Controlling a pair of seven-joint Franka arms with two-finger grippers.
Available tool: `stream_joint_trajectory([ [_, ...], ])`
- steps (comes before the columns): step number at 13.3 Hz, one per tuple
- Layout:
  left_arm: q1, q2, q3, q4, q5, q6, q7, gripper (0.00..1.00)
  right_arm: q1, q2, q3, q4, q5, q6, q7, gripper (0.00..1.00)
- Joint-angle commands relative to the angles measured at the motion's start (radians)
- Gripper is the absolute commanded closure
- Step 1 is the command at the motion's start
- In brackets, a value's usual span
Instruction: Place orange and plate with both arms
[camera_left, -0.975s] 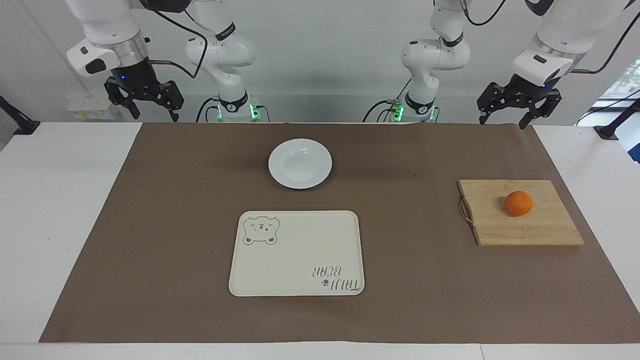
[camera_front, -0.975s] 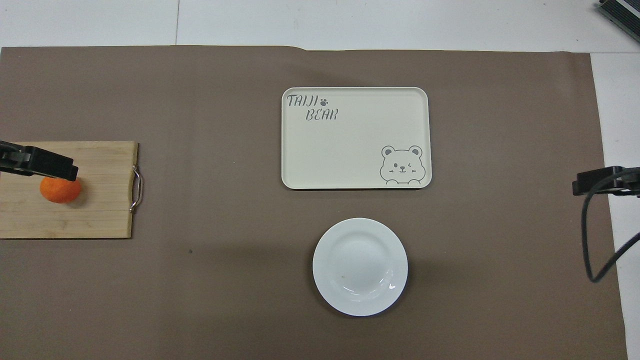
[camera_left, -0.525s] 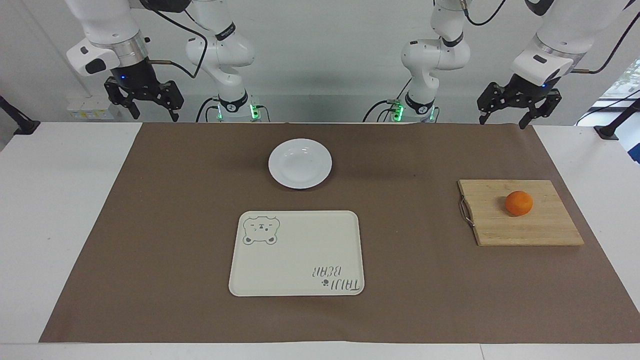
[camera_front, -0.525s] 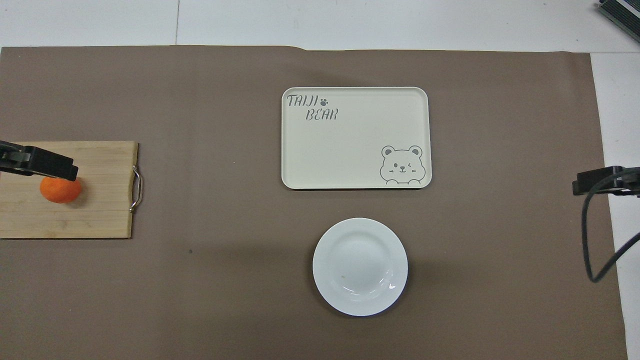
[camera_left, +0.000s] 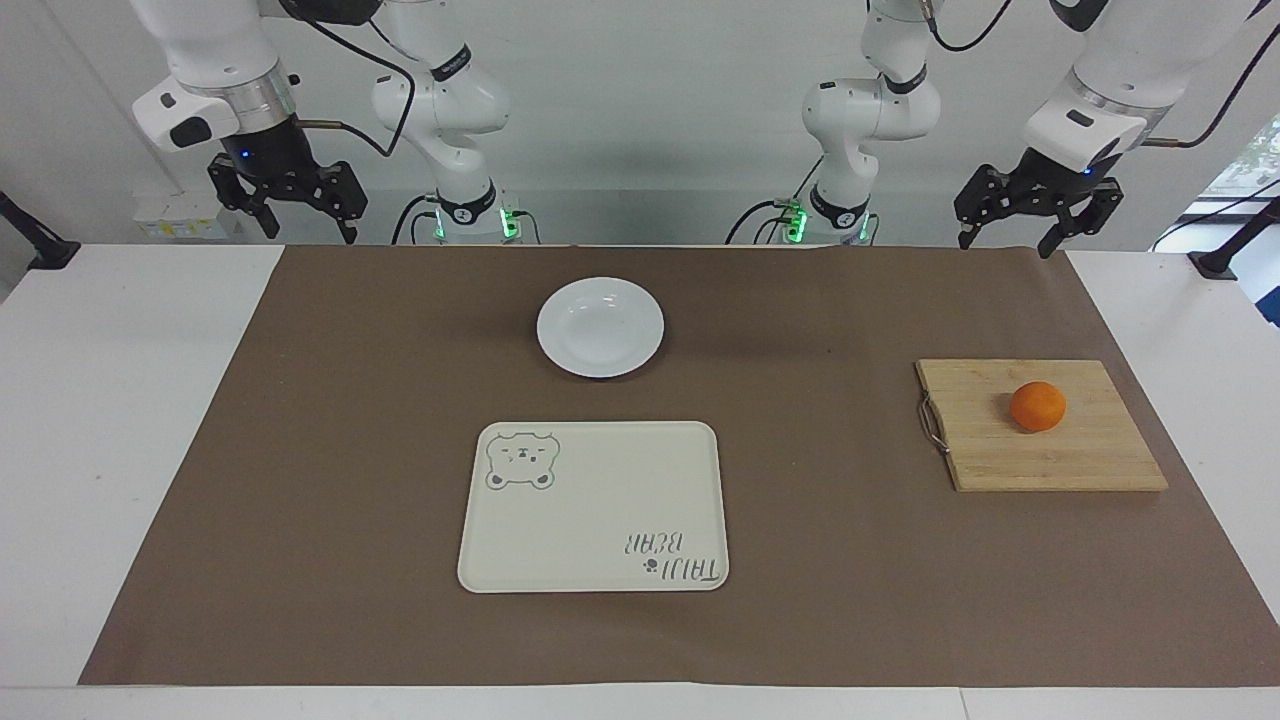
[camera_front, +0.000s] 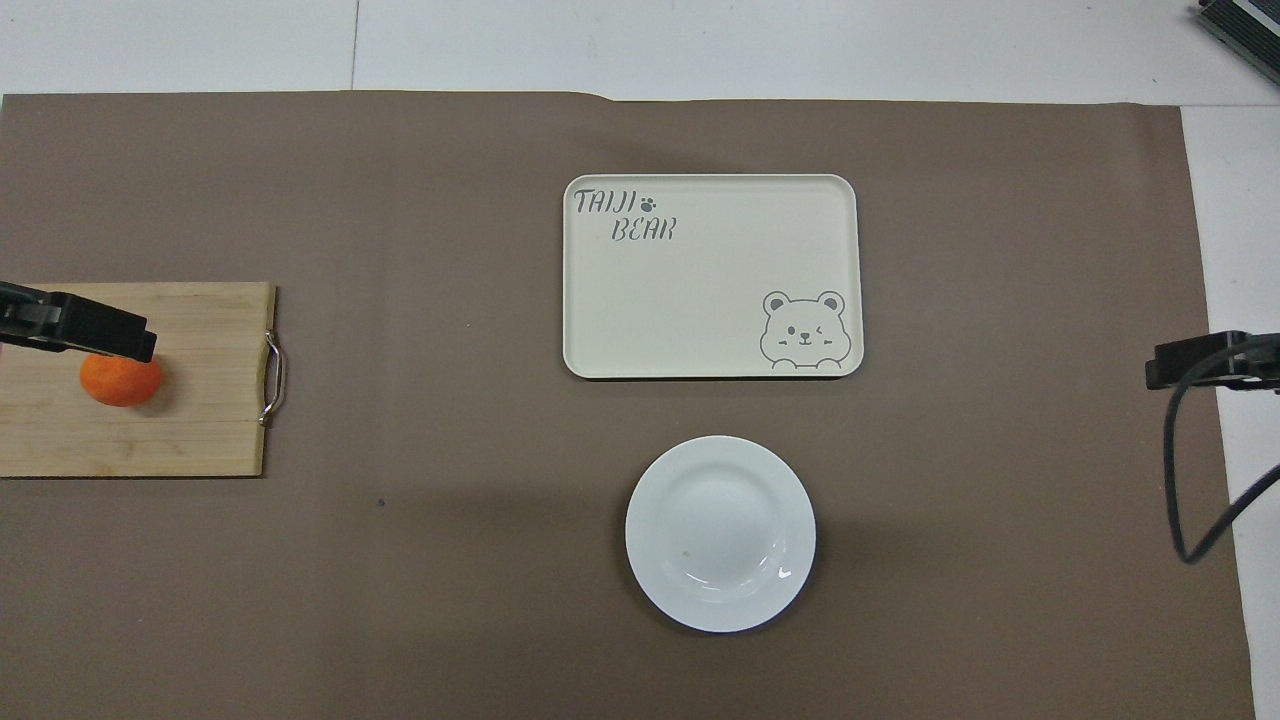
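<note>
The orange rests on a wooden cutting board toward the left arm's end of the table. The white plate lies bare on the brown mat, midway between the arms and nearer to the robots than the cream tray. My left gripper hangs open and holds nothing, high over the cutting board. In the overhead view one of its fingers covers the orange's top edge. My right gripper hangs open and holds nothing over the middle of the mat's right side.
The tray with the bear drawing and lettering holds nothing. The board has a metal handle on the side that faces the tray. A brown mat covers most of the white table. A black cable dangles by the right gripper.
</note>
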Motion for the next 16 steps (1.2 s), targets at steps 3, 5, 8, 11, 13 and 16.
stream_joint_trajectory([
  [3,0.014,-0.024,-0.006,-0.028,0.010,0.020,0.014,0.00,-0.004,-0.010,0.001,-0.003,-0.005,-0.002,0.017,0.00],
  [5,0.015,-0.024,-0.006,-0.028,0.010,0.026,0.017,0.00,-0.001,-0.008,0.004,-0.003,-0.005,-0.004,0.019,0.00],
  [8,0.014,-0.024,-0.006,-0.028,0.010,0.025,0.017,0.00,0.001,-0.010,0.004,-0.002,-0.005,-0.002,0.020,0.00],
  [11,0.014,-0.023,-0.006,-0.027,0.010,0.025,0.017,0.00,0.001,-0.008,0.047,0.001,-0.005,0.004,0.022,0.00],
  [13,0.015,-0.023,-0.006,-0.027,0.010,0.026,0.019,0.00,0.001,-0.008,0.079,0.003,-0.004,0.004,0.017,0.00],
  [16,0.015,-0.023,-0.006,-0.027,0.010,0.026,0.016,0.00,-0.005,-0.007,0.074,0.004,0.105,0.007,0.016,0.00],
])
